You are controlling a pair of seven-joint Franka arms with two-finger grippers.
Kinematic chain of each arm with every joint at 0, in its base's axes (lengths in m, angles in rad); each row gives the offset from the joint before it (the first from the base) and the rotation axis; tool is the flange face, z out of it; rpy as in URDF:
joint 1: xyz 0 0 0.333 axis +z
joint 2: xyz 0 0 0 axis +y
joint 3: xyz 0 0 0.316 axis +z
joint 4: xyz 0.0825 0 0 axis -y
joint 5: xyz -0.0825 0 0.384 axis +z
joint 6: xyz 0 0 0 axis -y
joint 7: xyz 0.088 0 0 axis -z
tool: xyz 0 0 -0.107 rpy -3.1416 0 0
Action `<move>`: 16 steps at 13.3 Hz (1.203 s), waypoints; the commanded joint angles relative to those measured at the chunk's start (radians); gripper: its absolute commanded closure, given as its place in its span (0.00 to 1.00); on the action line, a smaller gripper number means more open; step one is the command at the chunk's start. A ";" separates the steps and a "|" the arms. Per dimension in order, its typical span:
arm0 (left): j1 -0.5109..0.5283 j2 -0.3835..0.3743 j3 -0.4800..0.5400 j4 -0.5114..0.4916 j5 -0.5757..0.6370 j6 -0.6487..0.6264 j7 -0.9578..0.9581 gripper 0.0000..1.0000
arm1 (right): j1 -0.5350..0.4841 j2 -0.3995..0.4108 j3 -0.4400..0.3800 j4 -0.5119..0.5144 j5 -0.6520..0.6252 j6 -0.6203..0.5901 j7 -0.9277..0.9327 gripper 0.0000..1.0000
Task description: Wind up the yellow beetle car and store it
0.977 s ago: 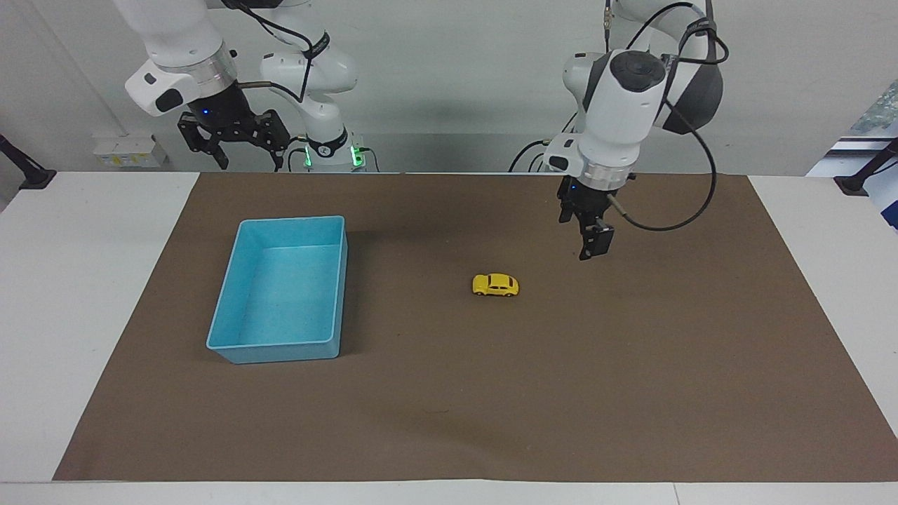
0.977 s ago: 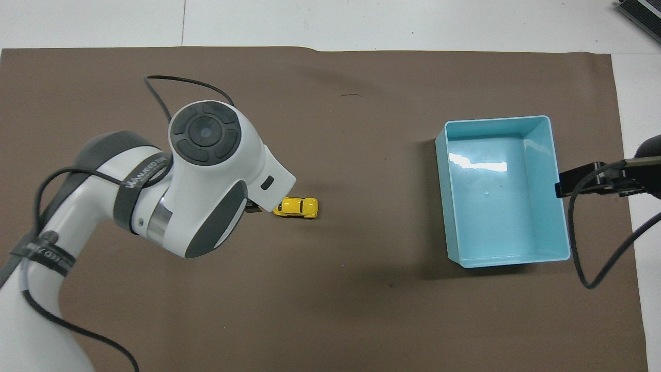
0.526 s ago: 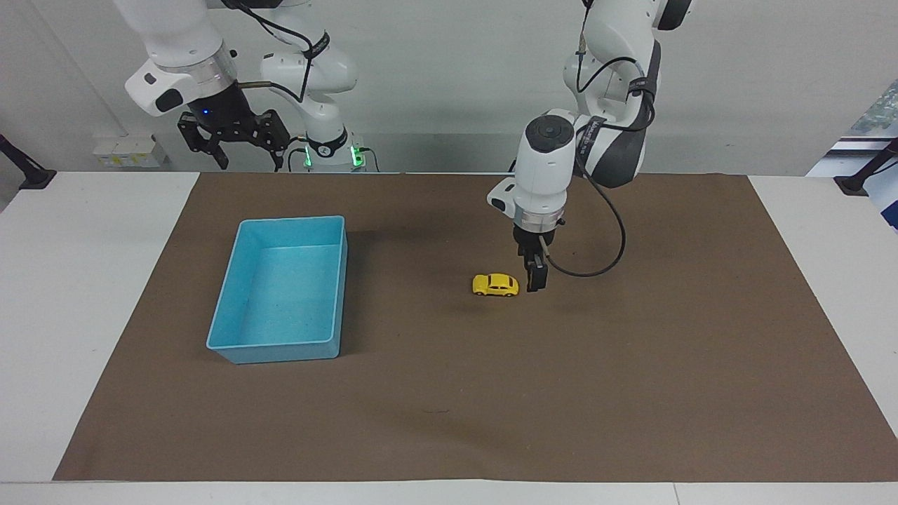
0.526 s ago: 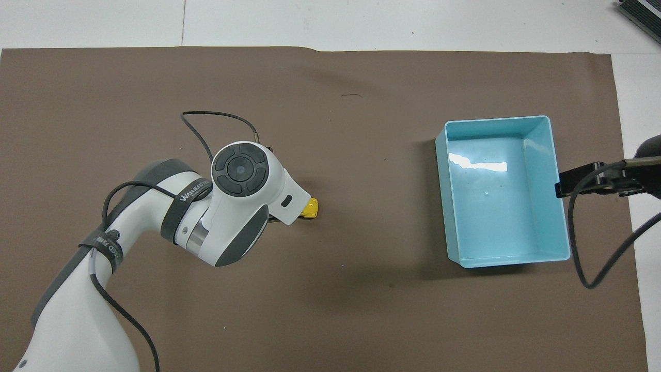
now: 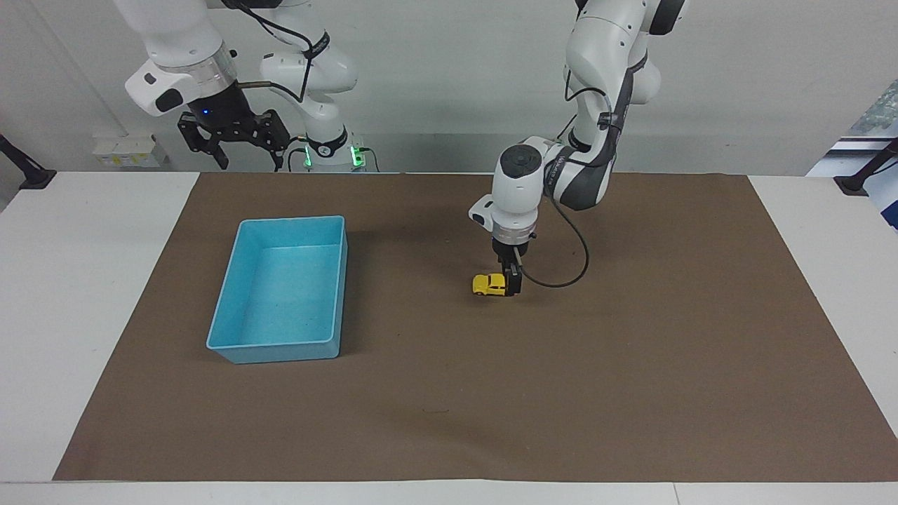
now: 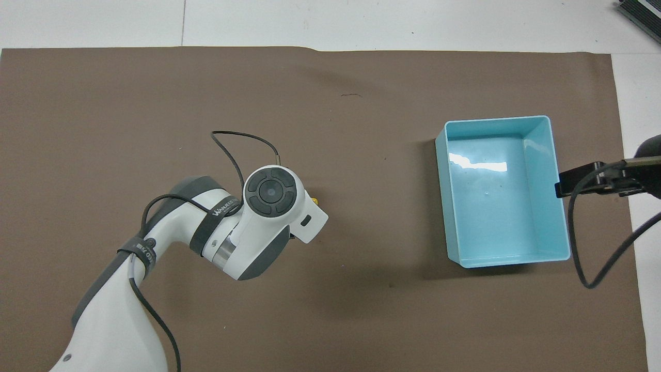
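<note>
Surface: a brown mat (image 5: 631,365) lies over a white table (image 5: 84,294), covering most of the top; white strips of table show at both ends and along the edge farthest from the robots.
Room: a plain pale wall (image 5: 435,84) stands at the robots' end; a small white box (image 5: 126,151) sits low against it at the right arm's end.
Bin: a light-blue bin (image 5: 339,294), open-topped, rests on the mat toward the right arm's end, well apart from the car.
Car, place: the yellow beetle car (image 5: 490,285) sits on the mat near the table's middle.
Car, axis: its long axis runs along the table's length, from one arm's end toward the other; which end is the nose cannot be told.
Left gripper: the left gripper (image 5: 514,280) is down at the mat, over the end of the car that faces the left arm's end; its fingers are seen edge-on, so I cannot tell from sight how wide they stand or whether they touch the car.
Right gripper: the right gripper (image 5: 235,140) waits raised at the robots' edge of the table, near the bin's end; jaws spread wide, holding nothing.
Hidden: in the overhead view the left arm's wrist (image 6: 271,191) covers the car almost wholly, only a yellow sliver showing at the wrist's edge; in the facing view the gripper hides one end of the car.
Cut off: of the right arm, only the gripper with its cable and part of the wrist enters the overhead view, over the bin's rim.
</note>
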 commanded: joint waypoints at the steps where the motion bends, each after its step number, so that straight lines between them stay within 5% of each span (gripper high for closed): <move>1: -0.041 0.021 0.021 -0.026 0.027 0.043 -0.066 0.00 | -0.007 -0.018 -0.001 -0.022 0.007 0.013 -0.007 0.00; 3: -0.040 0.019 0.021 -0.026 0.029 0.040 -0.066 0.00 | -0.007 -0.018 -0.001 -0.022 0.007 0.013 -0.007 0.00; 4: -0.040 0.019 0.023 -0.024 0.029 0.037 -0.066 0.20 | -0.007 -0.018 -0.001 -0.022 0.007 0.013 -0.007 0.00; 6: -0.029 0.021 0.023 -0.023 0.029 0.040 -0.065 0.93 | -0.007 -0.018 -0.001 -0.022 0.007 0.013 -0.007 0.00; 7: -0.027 0.022 0.023 -0.021 0.029 0.040 -0.065 1.00 | -0.007 -0.018 -0.001 -0.022 0.007 0.013 -0.007 0.00; 16: 0.014 0.013 0.023 -0.039 0.029 0.057 -0.046 1.00 | -0.007 -0.018 -0.001 -0.022 0.007 0.013 -0.007 0.00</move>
